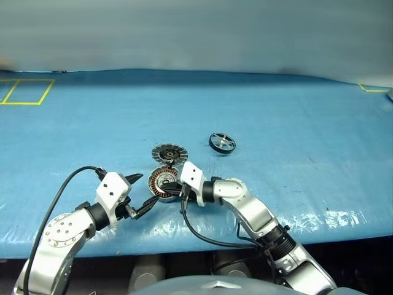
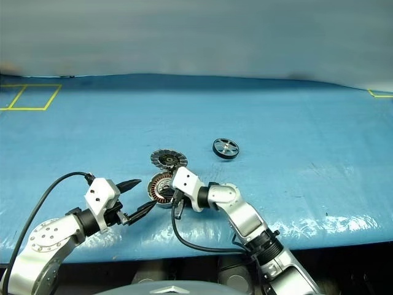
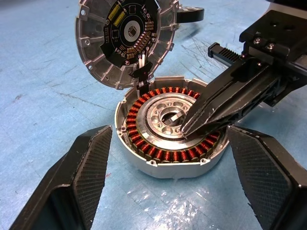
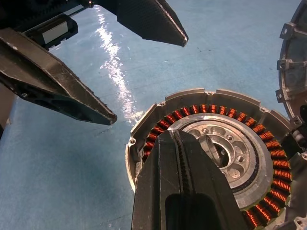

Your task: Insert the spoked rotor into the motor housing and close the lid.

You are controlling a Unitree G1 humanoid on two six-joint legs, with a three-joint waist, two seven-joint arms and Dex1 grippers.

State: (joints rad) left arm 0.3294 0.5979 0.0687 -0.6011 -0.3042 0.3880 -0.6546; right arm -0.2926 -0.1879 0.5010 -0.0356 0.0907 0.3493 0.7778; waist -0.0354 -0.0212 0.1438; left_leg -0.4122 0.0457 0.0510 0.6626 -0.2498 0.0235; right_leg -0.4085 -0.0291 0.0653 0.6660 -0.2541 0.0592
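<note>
The right gripper (image 3: 188,128), its two black fingers pressed together with nothing between them, rests its tips on the silver hub inside the motor housing (image 3: 170,163), a short round metal cylinder ringed with copper-coloured windings. The housing is one of a kind on the table and holds no rotor; only its own hub and windings sit within the rim.

Hinged at the housing's far edge, on the side away from the robot, one lid (image 3: 125,38) stands thrown open, a flat silver-grey finned disc showing a dark circuit board on its inner face.

The left gripper (image 1: 142,193) hovers just beside the housing on the robot's left, its two fingers spread wide and empty, one to each side of the housing as seen along them, not touching it.

One spoked rotor (image 1: 221,142), a small wheel with black outer ring and shiny silver spokes, lies flat well beyond the right gripper, further out and to the robot's right, apart from everything.

The blue plastic-covered table (image 1: 295,110) stretches open all around; yellow tape marks (image 1: 24,92) lie near its far left corner.
</note>
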